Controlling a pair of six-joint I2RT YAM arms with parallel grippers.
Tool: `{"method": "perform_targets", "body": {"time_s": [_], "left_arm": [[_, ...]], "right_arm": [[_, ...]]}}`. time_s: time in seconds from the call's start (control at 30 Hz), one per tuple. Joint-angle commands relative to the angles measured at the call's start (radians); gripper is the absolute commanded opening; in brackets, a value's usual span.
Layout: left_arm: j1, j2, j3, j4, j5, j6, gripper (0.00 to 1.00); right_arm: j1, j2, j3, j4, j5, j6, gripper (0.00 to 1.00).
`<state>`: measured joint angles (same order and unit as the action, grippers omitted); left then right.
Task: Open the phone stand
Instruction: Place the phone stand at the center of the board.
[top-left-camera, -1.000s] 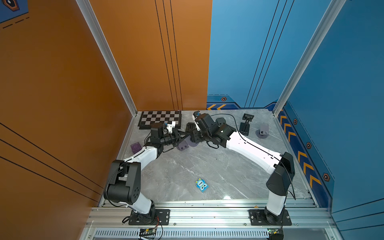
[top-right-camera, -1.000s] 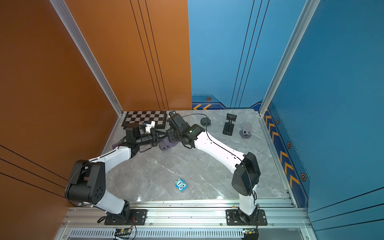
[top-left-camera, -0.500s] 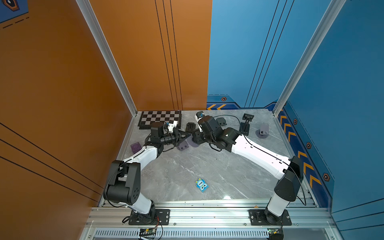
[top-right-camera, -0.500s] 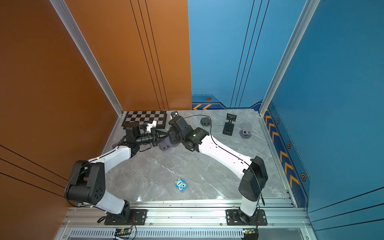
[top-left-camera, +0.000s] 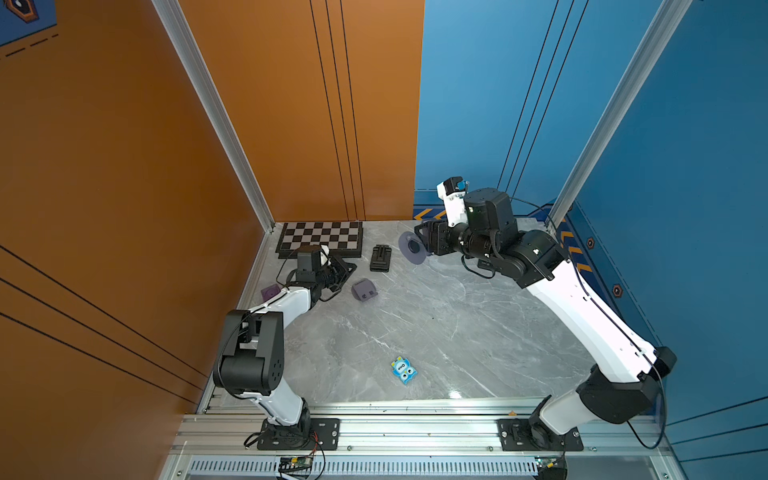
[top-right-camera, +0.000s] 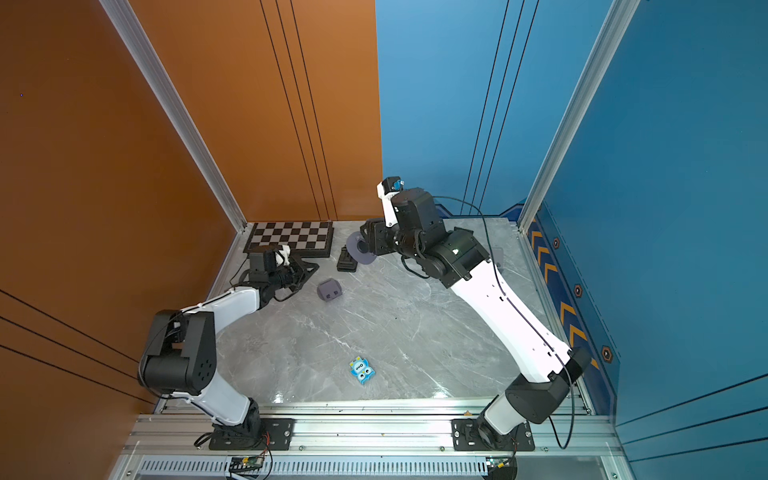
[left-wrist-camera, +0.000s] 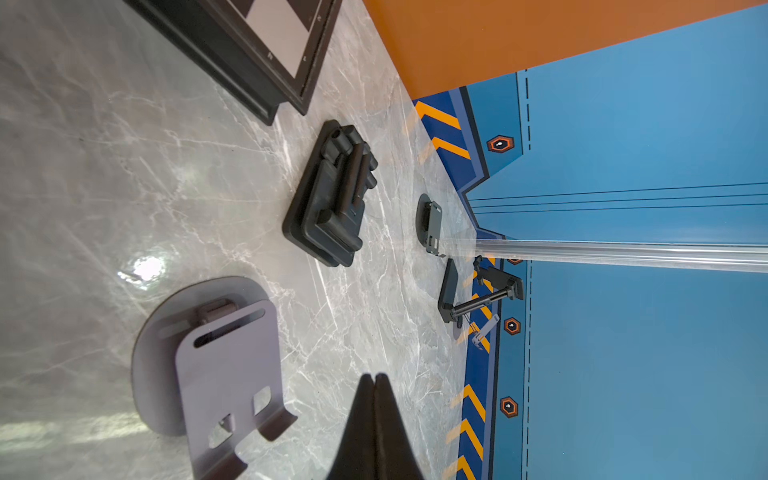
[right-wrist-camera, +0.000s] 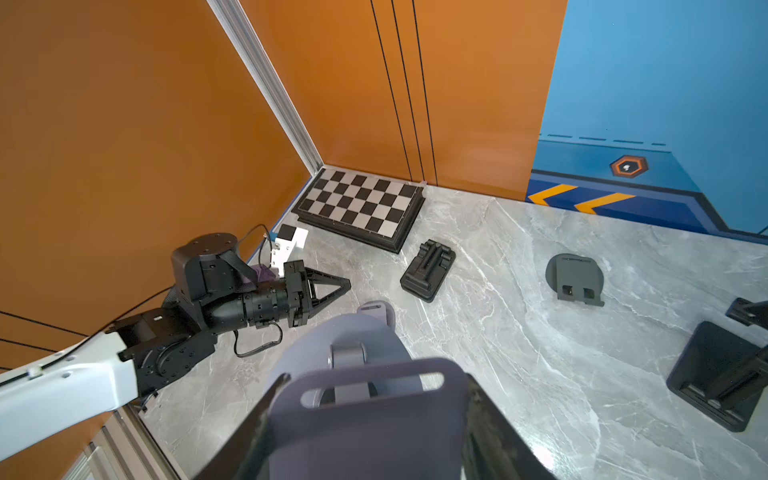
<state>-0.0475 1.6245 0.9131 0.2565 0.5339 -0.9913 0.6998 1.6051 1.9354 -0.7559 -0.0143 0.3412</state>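
Nearest the front rail a blue card (top-left-camera: 404, 370) lies alone on the counter (top-left-camera: 436, 324), out of the way. Further in, a second stand (top-left-camera: 364, 289) of the same grey-purple sits on the counter, its plate seemingly raised off its base. Just beside it the left hand (left-wrist-camera: 374, 388) hovers low with its fingers pressed together, holding nothing. Beyond that lies a black folded stand (top-left-camera: 380, 257). The phone stand (top-left-camera: 411, 248) in play is up in the air over the far part of the counter. The right hand (right-wrist-camera: 374, 399) pinches it across the side edges of its slotted plate (right-wrist-camera: 365, 419), and the base disc (right-wrist-camera: 316, 345) and hinge (right-wrist-camera: 348, 353) hang free ahead of the fingers. It looks only partly unfolded. To finish well, I would keep the pinch firm near the plate's middle so it cannot twist. Then I would spread the left hand, bring it to the disc's rim and swing the disc slowly about the hinge rather than pulling outward, staying clear of the chessboard (top-left-camera: 320, 239) at the back wall.
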Motion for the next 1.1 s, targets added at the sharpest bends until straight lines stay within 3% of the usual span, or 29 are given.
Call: {"method": "perform_targets", "body": {"time_s": [0.0, 0.13, 0.33, 0.53, 0.83, 1.07], "left_arm": [[-0.005, -0.049, 0.023, -0.014, -0.028, 0.045, 0.06], [-0.012, -0.077, 0.000, -0.013, -0.025, 0.058, 0.22], [-0.041, -0.120, -0.026, -0.048, -0.027, 0.101, 0.64], [-0.080, -0.143, -0.006, -0.157, -0.048, 0.176, 1.00], [-0.169, -0.158, 0.093, -0.358, -0.116, 0.329, 0.98], [-0.239, -0.163, 0.111, -0.385, -0.166, 0.366, 0.98]], "right_arm": [[-0.062, 0.070, 0.028, -0.098, -0.024, 0.024, 0.16], [-0.111, 0.111, 0.048, -0.128, -0.018, 0.023, 0.15], [-0.173, 0.156, 0.035, -0.176, 0.029, 0.000, 0.15], [-0.240, 0.153, -0.057, -0.171, 0.059, -0.032, 0.14], [-0.360, 0.151, -0.203, -0.125, 0.062, -0.069, 0.14], [-0.446, 0.190, -0.266, -0.100, 0.075, -0.108, 0.13]]}}
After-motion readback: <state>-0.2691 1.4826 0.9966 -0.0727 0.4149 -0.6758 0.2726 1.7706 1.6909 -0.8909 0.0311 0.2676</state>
